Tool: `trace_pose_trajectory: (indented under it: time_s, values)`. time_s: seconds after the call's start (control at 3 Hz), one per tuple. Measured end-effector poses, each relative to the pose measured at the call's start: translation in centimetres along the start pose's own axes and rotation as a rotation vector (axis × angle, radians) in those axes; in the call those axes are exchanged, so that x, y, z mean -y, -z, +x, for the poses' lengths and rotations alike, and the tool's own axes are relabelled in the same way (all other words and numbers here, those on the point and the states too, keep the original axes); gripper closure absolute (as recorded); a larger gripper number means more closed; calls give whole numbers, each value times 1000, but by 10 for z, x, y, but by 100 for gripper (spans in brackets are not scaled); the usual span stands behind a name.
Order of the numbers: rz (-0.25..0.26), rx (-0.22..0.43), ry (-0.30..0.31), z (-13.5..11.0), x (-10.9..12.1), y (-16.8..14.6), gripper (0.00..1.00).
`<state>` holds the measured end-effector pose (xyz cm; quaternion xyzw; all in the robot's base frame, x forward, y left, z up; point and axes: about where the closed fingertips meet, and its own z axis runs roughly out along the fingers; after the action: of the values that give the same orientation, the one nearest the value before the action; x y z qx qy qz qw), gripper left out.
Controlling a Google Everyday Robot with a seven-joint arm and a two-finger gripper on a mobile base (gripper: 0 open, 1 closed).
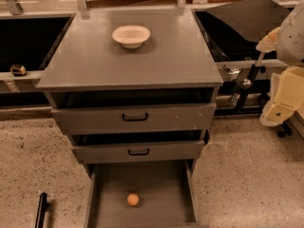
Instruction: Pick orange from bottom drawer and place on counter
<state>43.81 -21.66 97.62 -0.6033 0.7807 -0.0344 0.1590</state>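
The orange (133, 199) is small and round and lies on the floor of the bottom drawer (109, 194), which is pulled open at the bottom of the view. The counter (95, 56) is the grey top of the drawer cabinet. The robot arm's cream-coloured parts hang at the right edge, and my gripper (276, 109) is there beside the cabinet. It is well above the height of the counter, far up and to the right of the orange, and touches nothing.
A cream bowl (131, 35) stands at the back middle of the counter. The two upper drawers (135, 118) with black handles are slightly open. A black tilted tray on a stand (251, 18) is at the back right. A black bar (42, 209) lies on the speckled floor at the lower left.
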Motion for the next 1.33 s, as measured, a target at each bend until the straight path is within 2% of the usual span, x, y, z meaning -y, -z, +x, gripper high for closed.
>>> trace_pose_trajectory:
  time_s: [0.33, 0.67, 1.0, 1.33]
  values:
    - [0, 0, 0, 0, 0, 0, 0]
    - [-2, 12, 14, -1, 5, -17, 0]
    - [-104, 96, 21, -6, 3, -91, 0]
    - [-244, 178, 50, -24, -22, -187, 0]
